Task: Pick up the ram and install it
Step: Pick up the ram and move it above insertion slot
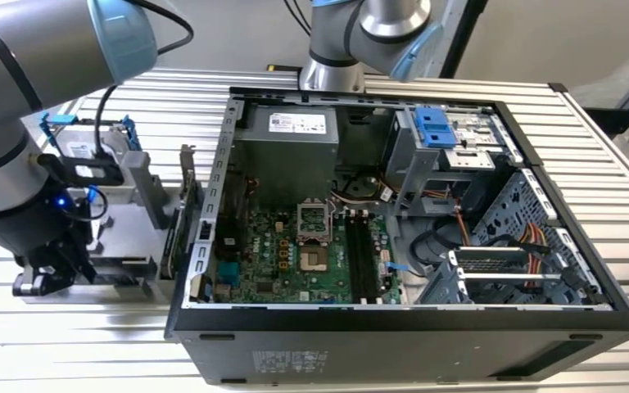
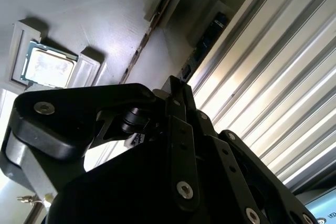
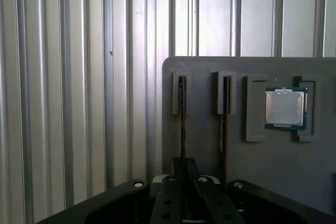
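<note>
In the grey tray [image 3: 210,66], jaws clench 1 ram [image 3: 182,119] beside 1 other ram [image 3: 226,124] and 1 processor [image 3: 285,107].

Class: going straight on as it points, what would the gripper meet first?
Probably the ram standing edge-on in the grey tray, straight ahead of the gripper; depth is unclear.

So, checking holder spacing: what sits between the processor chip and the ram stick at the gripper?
A second slot holding another edge-on stick, plus a raised grey rib beside the chip, in the first wrist view.

ram [image 3: 182,124] in tray [image 3: 252,69], tray beside case [image 1: 402,336]
</note>
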You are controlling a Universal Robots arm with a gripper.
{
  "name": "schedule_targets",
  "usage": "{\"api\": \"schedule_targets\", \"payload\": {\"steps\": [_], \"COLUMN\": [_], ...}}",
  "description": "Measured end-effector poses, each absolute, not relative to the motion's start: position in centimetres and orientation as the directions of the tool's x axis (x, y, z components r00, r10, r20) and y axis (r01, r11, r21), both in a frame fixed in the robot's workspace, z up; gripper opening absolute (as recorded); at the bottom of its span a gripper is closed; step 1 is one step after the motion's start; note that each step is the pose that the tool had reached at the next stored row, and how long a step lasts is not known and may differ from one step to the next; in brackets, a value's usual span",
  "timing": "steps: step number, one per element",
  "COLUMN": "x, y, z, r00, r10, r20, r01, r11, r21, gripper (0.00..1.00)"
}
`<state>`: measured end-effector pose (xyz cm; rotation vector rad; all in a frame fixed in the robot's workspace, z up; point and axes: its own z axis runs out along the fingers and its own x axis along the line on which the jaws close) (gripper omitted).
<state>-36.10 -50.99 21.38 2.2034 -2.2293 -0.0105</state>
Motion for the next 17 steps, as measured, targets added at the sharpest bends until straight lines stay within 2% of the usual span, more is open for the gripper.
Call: {"api": "schedule_targets", "payload": {"steps": [17], "x": [-36.1], "y": [-51.0], "z": [22.9], "r00": [-0.012], "r10": [-1.0], "r20": [0.0], "r01": [-1.0], "r11": [0.012], "r21": [0.01], "gripper": [0.0]}}
